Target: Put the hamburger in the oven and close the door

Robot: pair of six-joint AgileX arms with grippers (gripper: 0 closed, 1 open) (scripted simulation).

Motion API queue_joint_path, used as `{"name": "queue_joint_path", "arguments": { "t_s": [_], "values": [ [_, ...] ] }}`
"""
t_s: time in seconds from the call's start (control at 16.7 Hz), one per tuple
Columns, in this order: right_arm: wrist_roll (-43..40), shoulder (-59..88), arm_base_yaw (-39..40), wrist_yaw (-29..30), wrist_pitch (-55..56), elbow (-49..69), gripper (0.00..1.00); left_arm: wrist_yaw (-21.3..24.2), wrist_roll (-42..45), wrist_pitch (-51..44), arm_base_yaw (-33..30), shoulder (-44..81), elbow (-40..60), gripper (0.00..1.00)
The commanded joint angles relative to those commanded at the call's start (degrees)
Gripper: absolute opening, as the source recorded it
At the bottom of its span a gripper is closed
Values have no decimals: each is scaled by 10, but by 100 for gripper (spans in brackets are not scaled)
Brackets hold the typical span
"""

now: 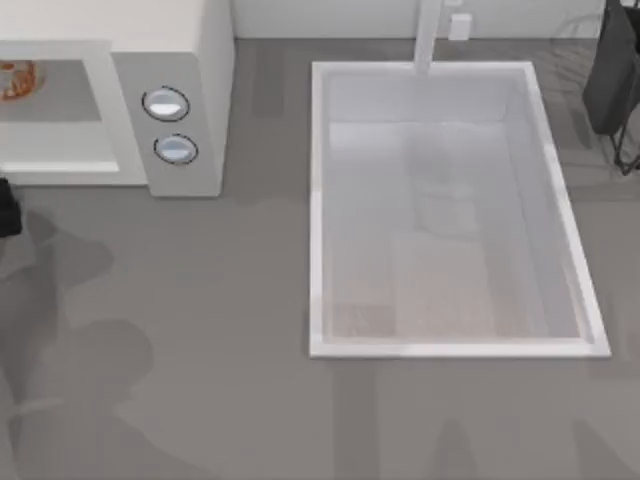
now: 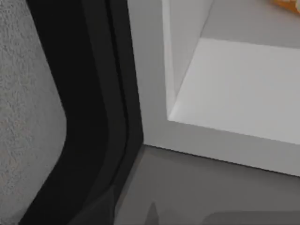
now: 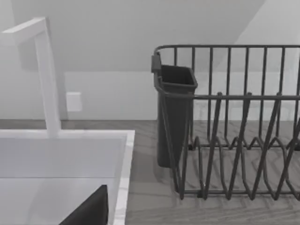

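Note:
The off-white oven (image 1: 200, 60) stands at the table's back left, with two silver-rimmed knobs (image 1: 166, 104) on its side panel. Its grey cavity (image 1: 60, 92) is open, and the hamburger (image 1: 15, 80) lies inside at the far left. An orange edge of the hamburger (image 2: 287, 3) also shows deep in the cavity in the left wrist view. There the dark edge of the open door (image 2: 93, 117) is close to the oven's front frame (image 2: 154, 93). Beside it is a grey speckled surface (image 2: 23, 117), which looks like the door's window. A dark bit of my left arm (image 1: 6, 210) sits at the left edge.
A large white sink basin (image 1: 450, 210) with a white faucet (image 1: 428, 40) fills the table's right half. A dark wire dish rack (image 3: 234, 140) with a cup holder (image 3: 174, 117) stands at the back right, near the dark mass (image 1: 612, 80).

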Motion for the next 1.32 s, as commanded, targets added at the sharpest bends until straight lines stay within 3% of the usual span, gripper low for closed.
{"name": "queue_joint_path", "arguments": {
  "t_s": [0.36,0.78,1.32],
  "values": [
    [0,0,0,0,0,0,100,16,8,56,14,-38,-124,100],
    [0,0,0,0,0,0,100,16,7,52,10,-41,-120,100],
    [0,0,0,0,0,0,100,14,7,-121,11,-191,-79,100]
  ]
}}
